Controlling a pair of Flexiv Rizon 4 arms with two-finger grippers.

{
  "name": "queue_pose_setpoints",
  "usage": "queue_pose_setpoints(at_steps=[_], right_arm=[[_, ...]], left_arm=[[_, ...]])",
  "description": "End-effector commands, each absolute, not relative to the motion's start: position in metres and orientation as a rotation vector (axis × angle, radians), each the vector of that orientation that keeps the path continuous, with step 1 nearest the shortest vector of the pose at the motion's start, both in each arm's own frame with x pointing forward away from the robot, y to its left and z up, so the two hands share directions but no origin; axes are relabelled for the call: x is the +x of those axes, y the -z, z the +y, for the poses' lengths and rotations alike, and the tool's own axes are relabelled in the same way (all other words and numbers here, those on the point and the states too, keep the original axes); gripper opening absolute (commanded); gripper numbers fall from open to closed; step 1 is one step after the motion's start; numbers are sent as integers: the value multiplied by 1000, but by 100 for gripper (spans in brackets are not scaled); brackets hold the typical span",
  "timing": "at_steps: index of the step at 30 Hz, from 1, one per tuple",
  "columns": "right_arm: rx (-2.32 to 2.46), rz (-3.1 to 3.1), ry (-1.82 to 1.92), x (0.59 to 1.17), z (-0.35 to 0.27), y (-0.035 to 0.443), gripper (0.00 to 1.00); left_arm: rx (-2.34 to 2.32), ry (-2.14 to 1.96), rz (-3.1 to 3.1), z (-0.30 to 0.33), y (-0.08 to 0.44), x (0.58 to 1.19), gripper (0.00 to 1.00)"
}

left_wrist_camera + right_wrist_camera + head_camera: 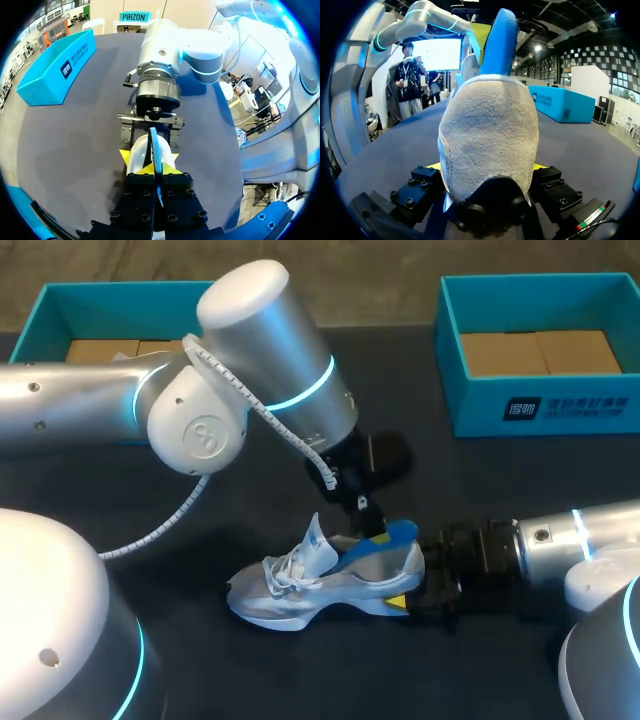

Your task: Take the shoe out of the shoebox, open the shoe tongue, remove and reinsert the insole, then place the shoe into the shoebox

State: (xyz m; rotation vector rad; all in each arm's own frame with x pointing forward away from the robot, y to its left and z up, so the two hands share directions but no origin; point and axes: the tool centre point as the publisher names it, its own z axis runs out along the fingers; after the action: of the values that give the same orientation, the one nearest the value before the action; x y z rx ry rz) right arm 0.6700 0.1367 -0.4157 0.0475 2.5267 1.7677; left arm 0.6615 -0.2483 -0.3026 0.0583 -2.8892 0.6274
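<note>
1. The shoe [320, 585] lies on the table, its heel clamped by the right gripper [425, 592].
2. The left gripper [372, 518] pinches the insole [400, 533], which sticks up at the heel.
3. Best to guide the insole straight and hold the heel firm.

A: Is anything on the desk [200, 665] showing writing?
B: The right shoebox [480, 412] is carrying a dark square mark on its front wall, with two lines of small characters beside it. They are appearing too small, so I am not reading them.
</note>
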Motion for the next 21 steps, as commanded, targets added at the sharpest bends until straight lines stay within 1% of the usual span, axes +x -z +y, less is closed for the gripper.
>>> queue_pose_setpoints(at_steps=[1,2,3,5,6,8,10,12,21], right_arm=[[49,2531,-1762,670,138,416,0],[49,2531,-1762,670,138,416,0],[49,2531,-1762,670,138,416,0],[49,2531,-1762,670,138,416,0],[49,2531,-1762,670,138,416,0],[49,2531,-1762,670,138,416,0],[49,2531,-1762,670,138,416,0],[49,2531,-1762,670,138,416,0],[49,2531,-1762,670,138,416,0]], left_arm=[[66,-601,-2910,-260,306,662,20],[70,-596,-2923,-261,306,662,26],[75,-593,-2934,-262,306,662,37],[70,-595,-2940,-263,306,661,47],[71,-601,-2953,-262,305,660,50],[79,-612,-3001,-259,305,658,50],[100,-629,-3036,-257,305,655,53],[127,-652,-3064,-254,306,654,50],[219,-708,-3156,-244,313,651,45]])
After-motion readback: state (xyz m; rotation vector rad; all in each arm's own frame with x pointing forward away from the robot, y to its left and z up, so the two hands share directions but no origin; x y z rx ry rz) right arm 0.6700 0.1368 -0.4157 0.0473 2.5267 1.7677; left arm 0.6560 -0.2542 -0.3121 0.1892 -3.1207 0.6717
